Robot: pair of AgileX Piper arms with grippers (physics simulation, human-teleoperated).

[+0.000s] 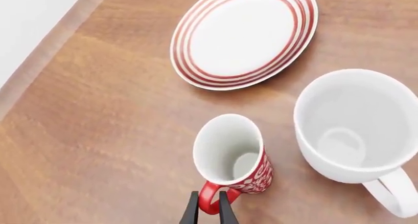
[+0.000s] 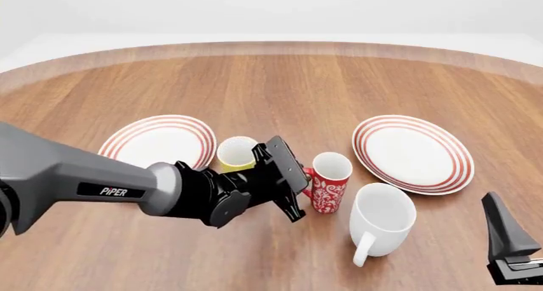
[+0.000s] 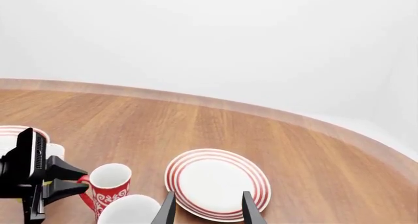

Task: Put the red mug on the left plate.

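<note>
Left tool (image 1: 209,208) pinches red mug (image 1: 234,155) handle (fingers mostly cropped); right tool (image 3: 207,208) open.

Grey left arm (image 2: 60,173) with white "PiPER" lettering, black claw (image 2: 293,184)

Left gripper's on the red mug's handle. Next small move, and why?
Probably lift straight up a little. The left gripper has its fingers on either side of the red mug handle, seemingly clamped, but the mug stands on the table between the yellow mug and the white mug. Raising it first clears both before swinging toward the left plate.
</note>
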